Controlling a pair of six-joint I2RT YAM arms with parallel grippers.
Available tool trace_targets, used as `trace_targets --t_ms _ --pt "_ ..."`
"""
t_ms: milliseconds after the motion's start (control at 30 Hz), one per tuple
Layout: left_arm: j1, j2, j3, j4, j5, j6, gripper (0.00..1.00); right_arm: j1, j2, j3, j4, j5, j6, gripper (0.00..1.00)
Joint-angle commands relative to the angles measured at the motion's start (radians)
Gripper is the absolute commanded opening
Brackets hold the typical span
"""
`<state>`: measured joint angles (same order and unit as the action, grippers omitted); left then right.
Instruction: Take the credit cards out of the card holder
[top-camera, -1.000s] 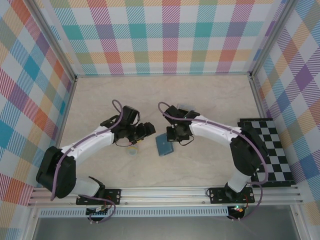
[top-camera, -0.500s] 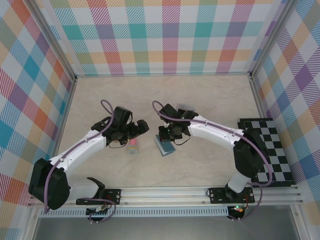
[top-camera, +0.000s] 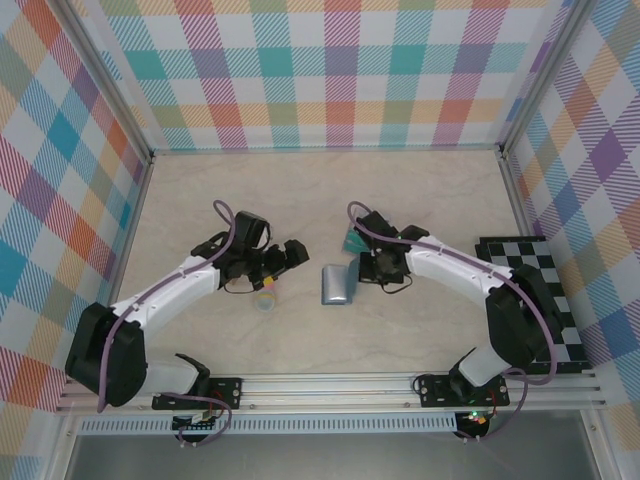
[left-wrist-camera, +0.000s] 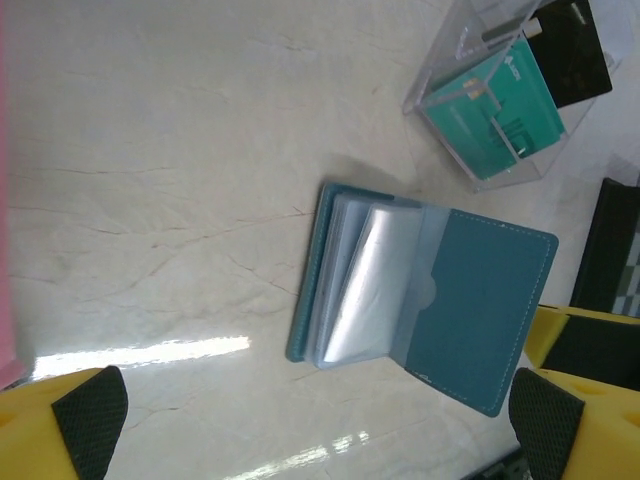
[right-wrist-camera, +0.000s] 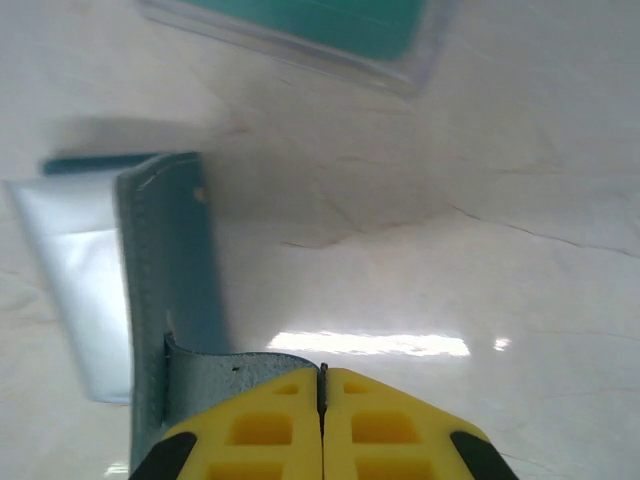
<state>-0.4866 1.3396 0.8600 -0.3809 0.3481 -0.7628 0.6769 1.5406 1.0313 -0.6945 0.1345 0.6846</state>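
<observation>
While the left claw (left-wrist-camera: 318, 425) stands spread as wide as it goes, its two black pads (left-wrist-camera: 90, 425) at opposite lower corners of its wrist view, nothing sits between them and they touch nothing. It hovers over the pale bench (top-camera: 420, 190), aimed at the card holder (left-wrist-camera: 470, 320), which lies open there with its dark teal cover raised on one side and shiny clear pocket sleeves lying face-up beside it.

From above, the left claw (top-camera: 285, 256) is just left of the card holder (top-camera: 336, 285), and the right claw (top-camera: 368, 268) is at its right edge. The right claw (right-wrist-camera: 322, 400) has its yellow fingers pressed together with the edge of the card holder's teal cover in the seam. One teal flap of the card holder (right-wrist-camera: 165, 260) curls up against the outer side of one finger.

The credit cards (left-wrist-camera: 495, 105), teal-green with a black one behind, lie in a clear tray (left-wrist-camera: 430, 95) just beyond the holder, apart from it, beside the right claw's arm in the overhead view (top-camera: 352, 240).
</observation>
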Motion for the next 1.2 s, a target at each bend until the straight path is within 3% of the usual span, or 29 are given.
trace_targets --t_ms 0,133,333,400,600,700,767,1167 --pt "-0.013 0.046 -0.003 0.087 0.109 -0.003 1.0 -0.037 -0.017 -0.059 -0.009 -0.01 0.012 0.01" --pt "-0.051 0.112 0.006 0.165 0.153 -0.022 0.99 -0.075 0.006 -0.086 0.014 -0.013 -0.005 0.01" --pt "-0.106 0.223 0.027 0.271 0.218 -0.056 0.78 -0.105 0.063 -0.078 0.038 -0.007 -0.041 0.01" --pt "-0.117 0.247 0.038 0.285 0.229 -0.062 0.75 -0.106 0.068 -0.07 0.044 -0.007 -0.051 0.01" --pt "-0.136 0.264 0.075 0.257 0.187 -0.049 0.6 -0.109 0.08 -0.051 0.052 -0.011 -0.066 0.01" --pt "-0.135 0.251 0.087 0.205 0.11 -0.038 0.51 -0.108 0.093 -0.047 0.052 -0.016 -0.067 0.01" --pt "-0.136 0.235 0.094 0.202 0.087 -0.034 0.49 -0.108 0.095 -0.047 0.056 -0.021 -0.067 0.01" --pt "-0.17 0.345 0.184 0.185 0.212 0.014 0.54 -0.109 0.122 -0.035 0.071 -0.053 -0.07 0.01"
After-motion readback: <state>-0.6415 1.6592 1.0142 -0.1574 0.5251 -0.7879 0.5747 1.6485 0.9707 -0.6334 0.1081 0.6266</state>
